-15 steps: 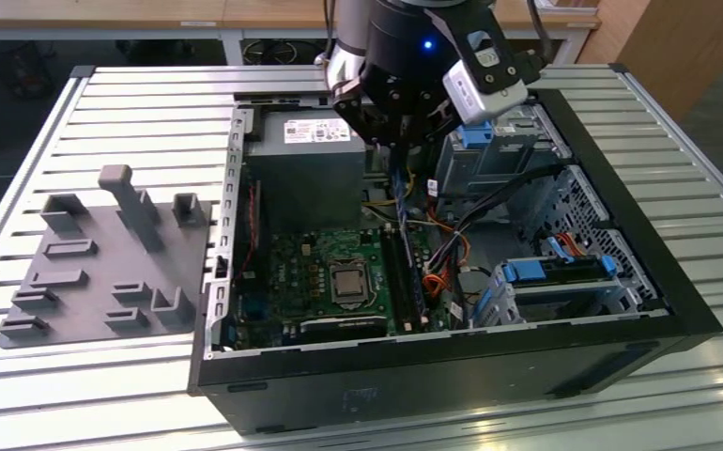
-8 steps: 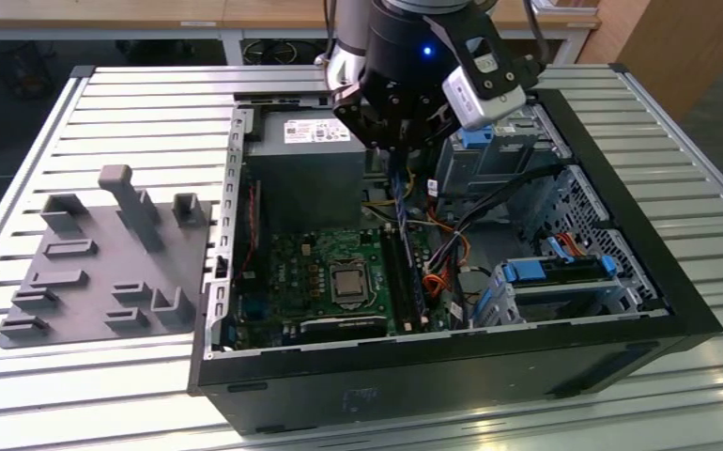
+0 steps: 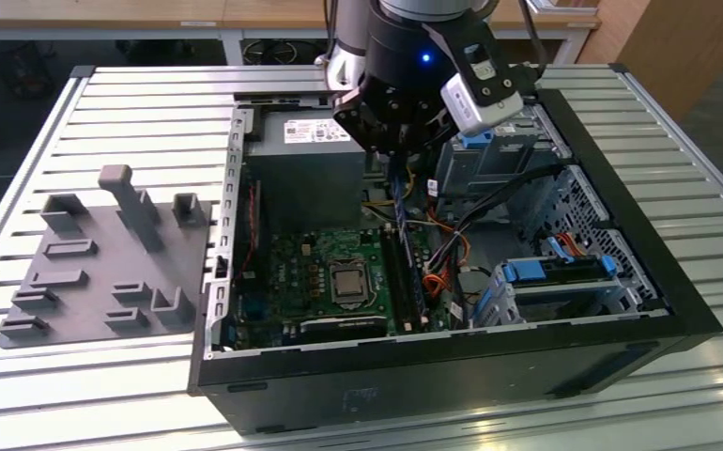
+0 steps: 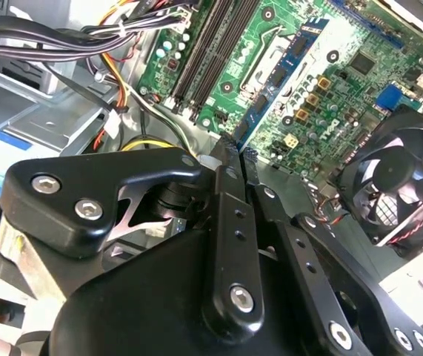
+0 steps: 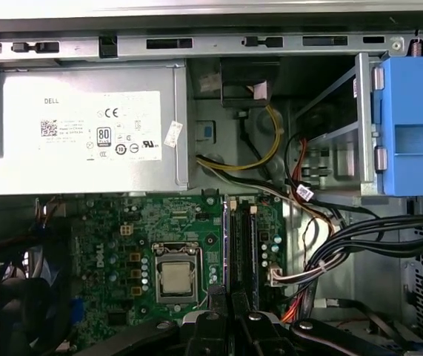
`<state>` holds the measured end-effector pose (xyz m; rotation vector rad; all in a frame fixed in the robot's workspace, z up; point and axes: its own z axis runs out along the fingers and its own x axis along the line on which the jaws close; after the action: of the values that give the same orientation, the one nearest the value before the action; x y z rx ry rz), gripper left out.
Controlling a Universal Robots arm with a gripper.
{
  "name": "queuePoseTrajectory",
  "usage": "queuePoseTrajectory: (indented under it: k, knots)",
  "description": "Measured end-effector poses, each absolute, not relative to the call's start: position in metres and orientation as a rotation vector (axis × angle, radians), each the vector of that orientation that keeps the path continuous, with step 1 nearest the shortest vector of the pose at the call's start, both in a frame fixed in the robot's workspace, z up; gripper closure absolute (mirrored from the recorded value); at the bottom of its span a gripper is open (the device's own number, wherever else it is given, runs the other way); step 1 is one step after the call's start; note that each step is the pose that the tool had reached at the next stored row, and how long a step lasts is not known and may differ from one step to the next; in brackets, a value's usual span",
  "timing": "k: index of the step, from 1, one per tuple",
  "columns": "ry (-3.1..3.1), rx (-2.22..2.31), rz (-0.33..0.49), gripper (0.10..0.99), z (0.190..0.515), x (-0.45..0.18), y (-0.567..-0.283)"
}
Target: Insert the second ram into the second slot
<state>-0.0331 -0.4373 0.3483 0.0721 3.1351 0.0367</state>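
Observation:
My gripper (image 3: 393,150) hangs over the open computer case (image 3: 612,376), above the motherboard (image 3: 324,272). In the second wrist view the gripper (image 4: 237,154) is shut on one end of the second ram (image 4: 281,74), a thin blue strip with dark chips that reaches out over the green board. The ram shows in the exterior view as a thin blue line (image 3: 392,183) below the fingers. The long dark memory slots (image 5: 241,237) lie side by side beyond the fingertips (image 5: 210,320), also seen as slots (image 4: 211,44) and slots (image 3: 402,272). The ram is above the slots, not in them.
A grey power supply (image 5: 85,126) fills the case's back corner. The processor socket (image 5: 175,278) and a black fan (image 4: 407,185) sit beside the slots. Cable bundles (image 5: 359,252) and blue drive cages (image 3: 562,272) crowd the other side. A grey fixture tray (image 3: 99,272) lies outside the case.

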Motion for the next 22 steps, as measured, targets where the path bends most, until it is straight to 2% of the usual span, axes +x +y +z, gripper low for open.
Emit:
queuePoseTrajectory:
  k: [22]
  knots:
    - [3.136, 0.034, 0.036, 0.949, 0.33, -0.032, -0.437]
